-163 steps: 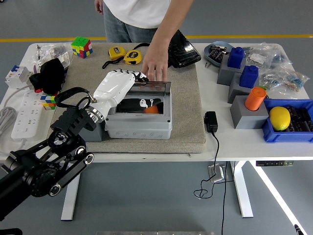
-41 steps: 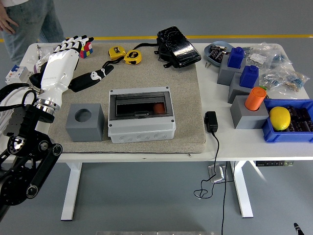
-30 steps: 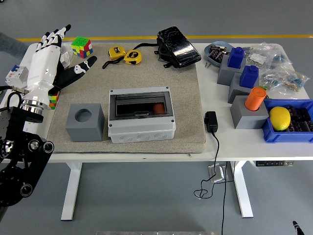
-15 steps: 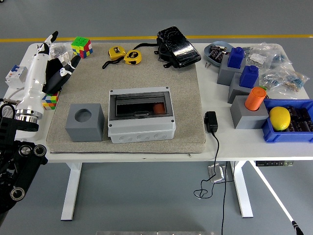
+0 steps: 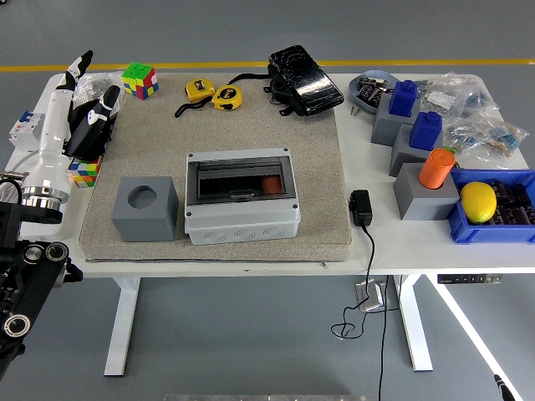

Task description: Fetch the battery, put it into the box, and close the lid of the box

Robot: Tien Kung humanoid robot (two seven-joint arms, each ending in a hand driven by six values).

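Box shut on the mat, left hand off to its far left

The grey box (image 5: 242, 196) sits on the tan mat (image 5: 318, 167), its dark see-through lid (image 5: 241, 180) down, with the orange battery (image 5: 271, 184) showing inside at the right end. Just left of the box stands a grey block (image 5: 144, 208). The left hand (image 5: 63, 109) is up at the table's left edge, seen edge-on, fingers straight and holding nothing

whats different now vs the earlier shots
The left hand has left the box and pulled back to the table's far left edge, fingers open and holding nothing. The person who was reaching to the box's lid is gone. That dark lid, open before, now lies shut, with the orange battery showing through it. The grey block and the clutter have not moved.
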